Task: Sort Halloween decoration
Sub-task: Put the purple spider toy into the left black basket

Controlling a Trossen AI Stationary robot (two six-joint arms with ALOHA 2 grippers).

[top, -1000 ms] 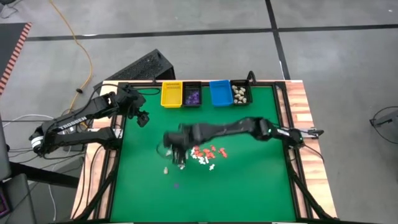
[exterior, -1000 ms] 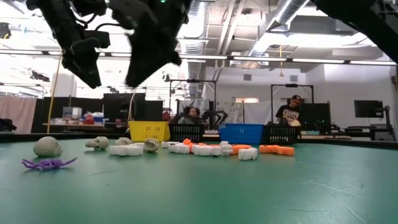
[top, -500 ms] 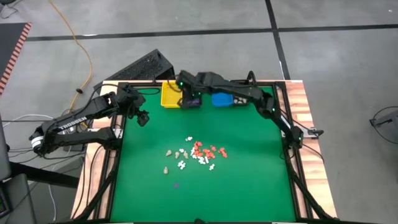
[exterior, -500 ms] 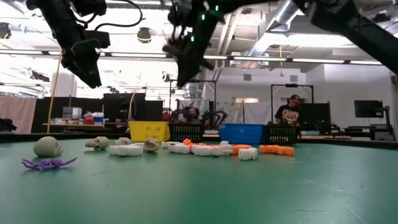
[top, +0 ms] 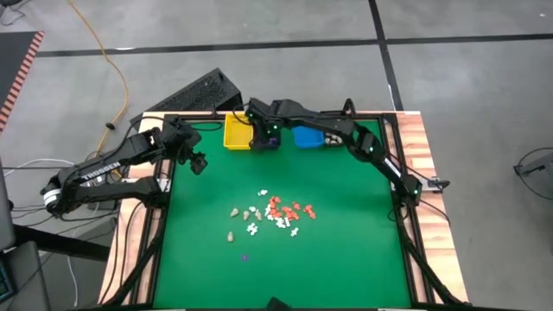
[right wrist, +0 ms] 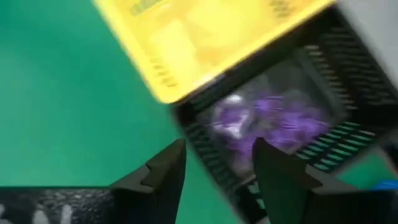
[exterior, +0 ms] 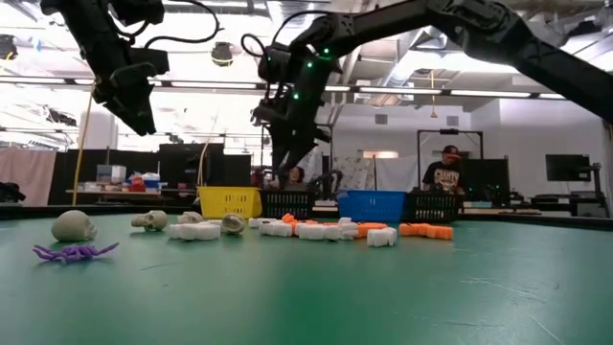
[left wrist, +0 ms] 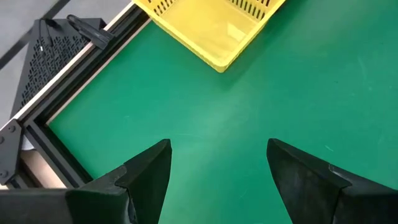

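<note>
- Decorations (top: 275, 212): small white, cream and orange-red pieces clustered mid-table on the green mat (top: 346, 250); one purple piece (top: 244, 257) lies apart on the near side, seen spider-like in the low view (exterior: 75, 252).
- Sorted pieces: purple ones (right wrist: 280, 121) already fill the black bin (top: 266, 132); cream ones sit in the far-right black bin (top: 334, 130).
- Bins: the yellow bin (top: 238, 131) and blue bin (top: 307, 130) stand in the same row at the far edge.
- Right gripper (top: 263, 136): poised above the purple-filled black bin, fingers (right wrist: 163, 168) apart with nothing between them; the drop appears complete.
- Key relation: the cluster lies well apart from the right gripper, toward the table's middle; the arm must swing back from the bin row to reach it.
- Long axis: the lone purple piece stretches sideways in the low view.
- Left gripper (top: 195, 161): waits above the left edge of the mat near the yellow bin, fingers (left wrist: 149, 174) spread wide, empty; judged roughly as near the cluster as the right.
</note>
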